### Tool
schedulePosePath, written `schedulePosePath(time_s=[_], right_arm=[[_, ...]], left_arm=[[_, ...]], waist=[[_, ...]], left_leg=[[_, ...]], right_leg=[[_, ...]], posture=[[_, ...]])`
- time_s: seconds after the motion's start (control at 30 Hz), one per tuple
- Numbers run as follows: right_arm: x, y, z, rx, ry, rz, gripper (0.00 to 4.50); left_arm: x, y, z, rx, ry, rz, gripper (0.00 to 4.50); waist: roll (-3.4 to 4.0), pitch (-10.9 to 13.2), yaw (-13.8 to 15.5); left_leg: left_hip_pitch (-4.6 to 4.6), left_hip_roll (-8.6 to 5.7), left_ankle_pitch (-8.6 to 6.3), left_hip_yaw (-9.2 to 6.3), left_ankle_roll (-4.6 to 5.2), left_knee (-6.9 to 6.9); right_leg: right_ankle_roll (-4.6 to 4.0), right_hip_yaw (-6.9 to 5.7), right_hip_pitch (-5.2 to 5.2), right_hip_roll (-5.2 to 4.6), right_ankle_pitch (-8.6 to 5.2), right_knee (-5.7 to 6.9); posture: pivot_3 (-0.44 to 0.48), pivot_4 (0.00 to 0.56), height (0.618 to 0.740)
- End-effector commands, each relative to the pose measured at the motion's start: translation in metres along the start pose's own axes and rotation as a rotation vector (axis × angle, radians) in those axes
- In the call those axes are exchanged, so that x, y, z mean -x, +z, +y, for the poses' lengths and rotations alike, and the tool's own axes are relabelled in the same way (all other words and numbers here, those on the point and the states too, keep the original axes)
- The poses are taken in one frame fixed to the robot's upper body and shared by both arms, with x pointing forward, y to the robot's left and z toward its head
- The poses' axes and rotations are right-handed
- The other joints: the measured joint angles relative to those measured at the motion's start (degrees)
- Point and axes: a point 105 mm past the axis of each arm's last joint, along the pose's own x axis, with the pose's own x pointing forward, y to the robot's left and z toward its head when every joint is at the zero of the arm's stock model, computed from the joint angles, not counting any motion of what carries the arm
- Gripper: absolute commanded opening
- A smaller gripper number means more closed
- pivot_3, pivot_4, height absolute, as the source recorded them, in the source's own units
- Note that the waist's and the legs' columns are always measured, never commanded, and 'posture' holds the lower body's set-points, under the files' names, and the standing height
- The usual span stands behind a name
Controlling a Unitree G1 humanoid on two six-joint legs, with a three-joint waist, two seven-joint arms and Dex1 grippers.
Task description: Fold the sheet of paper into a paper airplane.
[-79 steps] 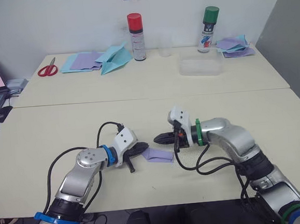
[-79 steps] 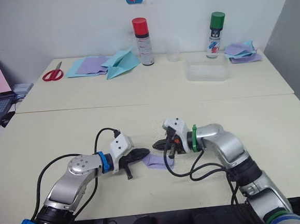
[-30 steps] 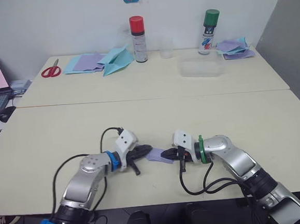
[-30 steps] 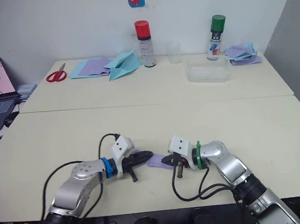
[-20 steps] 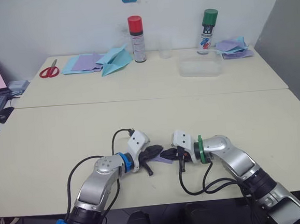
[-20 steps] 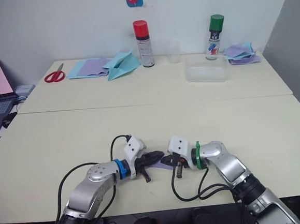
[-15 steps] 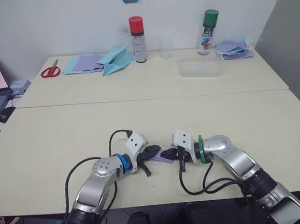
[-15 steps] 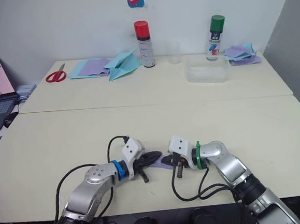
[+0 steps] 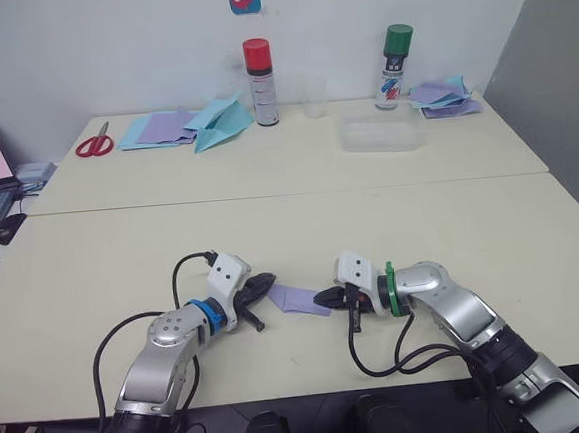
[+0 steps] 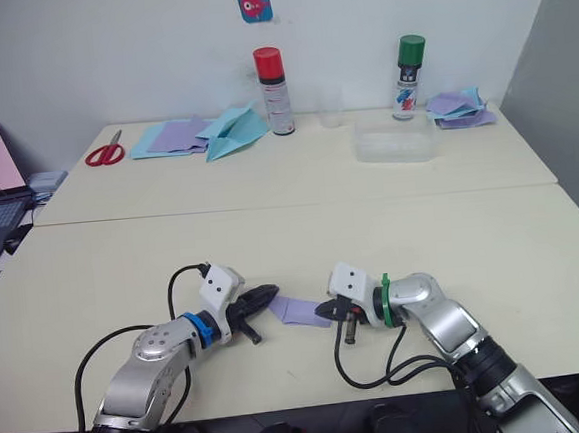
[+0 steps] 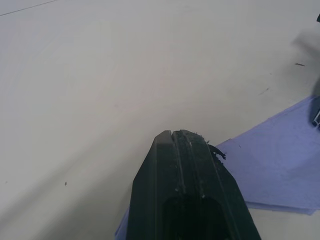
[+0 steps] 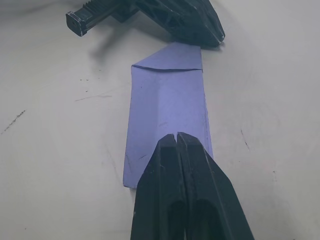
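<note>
Now lies flat between both fingertips: folded paper (image 12: pixel 169 105). Pinned at one end under pressed-together right gripper (image 12: pixel 177 137), likely as anchor; closed left gripper (image 11: pixel 172 134) rests at opposite pointed end, probably for creasing.

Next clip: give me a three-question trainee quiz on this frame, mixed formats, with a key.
1. True or false: the folded lavender paper lies on the near table between the left pincer and the right pincer.
2. Multiple choice: what stands beside the light-blue paper plane on the far table? A) the green-capped spray can B) the red-capped spray can C) the clear plastic box
3. Fill in: in its own wrist view, the right pincer's fingers are ____.

Key: 1 true; 2 B; 3 shut, pressed together over the near end of the paper.
</note>
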Motion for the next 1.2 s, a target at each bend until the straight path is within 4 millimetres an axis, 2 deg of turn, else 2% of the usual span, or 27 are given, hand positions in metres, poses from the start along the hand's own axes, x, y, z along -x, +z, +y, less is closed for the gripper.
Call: schedulePosePath(time_s=[0.03, 0.1, 0.23, 0.27, 0.3, 0.4, 0.5, 0.6, 0.73, 0.9, 1.0, 1.2], right_arm=[[0.002, -0.021, 0.0, -0.043, -0.009, 0.074, 0.02], [0.001, -0.017, 0.0, -0.04, -0.004, 0.051, 0.02], [0.006, 0.017, -0.001, -0.055, 0.017, -0.114, 0.02], [0.01, 0.028, -0.004, -0.043, 0.019, -0.151, 0.19], [0.015, 0.038, -0.006, -0.027, 0.021, -0.179, 0.39], [0.029, 0.066, -0.008, 0.0, 0.049, -0.255, 1.25], [0.044, 0.086, 0.004, 0.002, 0.149, -0.298, 2.37], [0.057, 0.091, 0.024, 0.016, 0.275, -0.284, 3.43], [0.06, 0.084, 0.038, 0.002, 0.34, -0.245, 3.43], [0.044, 0.068, 0.035, -0.04, 0.305, -0.197, 3.43], [0.033, 0.06, 0.029, -0.023, 0.263, -0.162, 2.54], [0.018, 0.055, 0.014, 0.018, 0.15, -0.15, 2.54]], left_arm=[[0.013, -0.025, 0.017, 0.046, 0.093, 0.086, 0.0], [0.013, -0.009, 0.021, 0.052, 0.105, 0.01, 0.0], [0.026, 0.027, 0.023, -0.006, 0.079, -0.124, 0.0], [0.034, 0.037, 0.023, -0.032, 0.056, -0.144, 0.0], [0.041, 0.044, 0.022, -0.058, 0.035, -0.155, 0.26], [0.058, 0.056, 0.014, -0.127, -0.041, -0.153, 1.0], [0.074, 0.058, 0.0, -0.187, -0.115, -0.124, 1.96], [0.084, 0.056, -0.014, -0.228, -0.165, -0.107, 2.9], [0.087, 0.051, -0.024, -0.313, -0.125, -0.117, 4.07], [0.093, 0.05, -0.041, -0.309, -0.113, -0.163, 4.07], [0.098, 0.049, -0.049, -0.284, -0.11, -0.169, 4.09], [0.101, 0.053, -0.063, -0.263, -0.115, -0.183, 4.09]], waist=[[0.0, 0.0, 0.0], [0.0, 0.01, -0.08], [-0.14, 0.32, -0.11], [-0.13, 0.45, -0.07], [-0.17, 0.57, -0.06], [-0.12, 0.63, 0.09], [-0.11, 0.64, 0.09], [-0.11, 0.67, 0.13], [-0.16, 0.95, 0.17], [-0.3, 1.28, 0.06], [-0.32, 1.3, 0.1], [-0.34, 1.34, 0.13]], left_leg=[[0.0, 0.0, 0.0, 0.01, 0.0, -0.01], [0.0, 0.01, 0.0, 0.01, 0.0, -0.02], [-0.13, 0.08, 0.0, -0.03, 0.0, -0.06], [-0.21, 0.08, 0.0, -0.05, 0.0, -0.07], [-0.29, 0.07, 0.0, -0.03, 0.0, -0.07], [-1.32, 0.08, 0.01, -0.02, -0.02, 0.0], [-1.36, 0.08, -0.01, 0.0, -0.06, -0.04], [-1.35, 0.09, -0.11, 0.01, -0.16, -0.12], [-1.37, -0.07, -0.15, 0.07, -0.18, -0.12], [-1.33, -0.08, -0.14, 0.09, -0.17, -0.07], [-1.27, -0.07, -0.14, 0.08, -0.16, 0.0], [-1.28, -0.08, -0.13, 0.08, -0.16, 0.01]], right_leg=[[0.0, 0.0, 0.0, 0.0, 0.0, 0.0], [-0.01, 0.0, -0.01, 0.0, 0.0, 0.0], [0.16, -0.06, -0.12, 0.03, 0.09, 0.0], [0.2, -0.1, -0.17, 0.03, 0.12, 0.0], [0.21, -0.09, -0.25, 0.03, 0.12, 0.0], [0.27, -0.1, -1.19, 0.02, 0.17, 0.03], [0.38, -0.06, -1.19, -0.1, 0.08, -0.04], [0.5, -0.1, -1.15, -0.41, -0.12, -0.08], [0.57, -0.12, -1.13, -0.66, -0.19, -0.11], [0.59, -0.12, -1.08, -0.7, -0.18, -0.11], [0.56, -0.14, -1.04, -0.7, -0.13, -0.06], [0.56, -0.15, -1.04, -0.68, -0.13, -0.07]], posture=[[0.0, 0.15, 0.74], [0.0, 0.15, 0.74], [0.0, 0.15, 0.74], [0.0, 0.15, 0.74], [0.0, 0.15, 0.74], [0.0, 0.15, 0.74], [0.0, 0.15, 0.74], [0.0, 0.15, 0.74], [0.0, 0.15, 0.74], [0.0, 0.15, 0.74], [0.0, 0.15, 0.74], [0.0, 0.15, 0.74]])
